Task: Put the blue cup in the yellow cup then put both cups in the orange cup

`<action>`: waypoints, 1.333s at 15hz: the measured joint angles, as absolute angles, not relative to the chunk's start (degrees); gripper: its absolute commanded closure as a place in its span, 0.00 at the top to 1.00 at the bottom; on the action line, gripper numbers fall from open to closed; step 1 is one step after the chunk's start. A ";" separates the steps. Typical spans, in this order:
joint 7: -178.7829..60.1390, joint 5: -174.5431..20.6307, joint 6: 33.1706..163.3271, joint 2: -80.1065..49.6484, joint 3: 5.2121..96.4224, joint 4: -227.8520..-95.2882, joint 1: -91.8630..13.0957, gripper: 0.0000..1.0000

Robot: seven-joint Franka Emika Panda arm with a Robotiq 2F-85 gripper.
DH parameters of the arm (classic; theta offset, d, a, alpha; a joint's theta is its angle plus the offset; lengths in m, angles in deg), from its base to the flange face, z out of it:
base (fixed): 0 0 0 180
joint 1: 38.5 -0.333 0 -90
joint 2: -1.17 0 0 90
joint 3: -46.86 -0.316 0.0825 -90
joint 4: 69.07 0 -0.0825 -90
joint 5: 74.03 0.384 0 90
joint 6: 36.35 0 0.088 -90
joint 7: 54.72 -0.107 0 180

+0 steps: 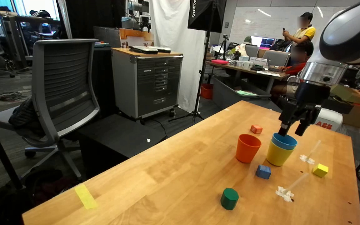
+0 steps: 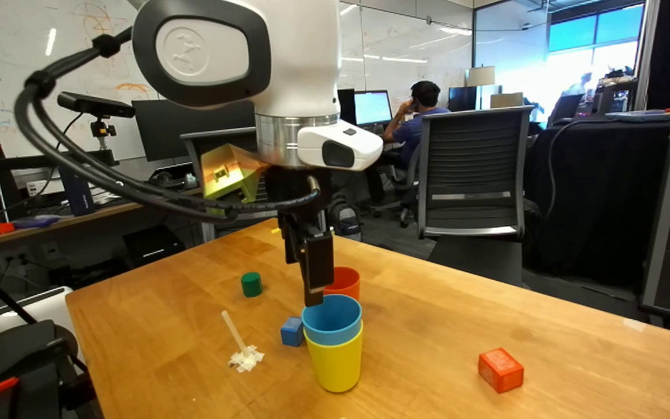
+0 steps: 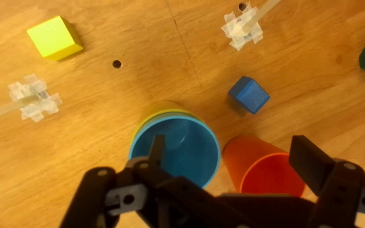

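At lower left in an exterior view lies yellow tape [image 1: 86, 196], at bottom centre a green faceted block [image 1: 229, 199]. Right of centre, the orange cup [image 1: 245, 151] is upright, a red-orange block [image 1: 256, 129] higher in the frame, a blue block [image 1: 263, 172] lower. Next stands the yellow cup [image 1: 279, 155], the blue cup [image 1: 284, 142] nested inside; over them hangs the gripper [image 1: 291, 131], fingers spread wide (one tip overlaps the blue rim; whether they touch, I cannot tell). Farther right lies a yellow block [image 1: 320, 170].
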State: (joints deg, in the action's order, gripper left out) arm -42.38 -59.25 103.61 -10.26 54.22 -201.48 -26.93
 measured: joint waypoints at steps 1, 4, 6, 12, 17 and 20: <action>-42.37 -59.25 103.61 -10.82 54.22 -201.45 -26.93 1.00; -42.23 -59.25 103.61 -12.42 54.19 -201.21 -26.93 1.00; -42.21 -59.25 103.59 -13.33 54.17 -200.67 -26.93 1.00; -42.21 -59.20 103.35 -14.01 54.03 -198.31 -26.89 1.00; -41.99 -59.20 103.32 -14.64 53.80 -197.64 -26.89 1.00; -41.54 -59.20 103.06 -16.24 53.72 -196.71 -26.87 1.00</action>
State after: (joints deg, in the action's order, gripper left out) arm -41.54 -59.20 103.06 -16.24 53.72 -196.71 -26.87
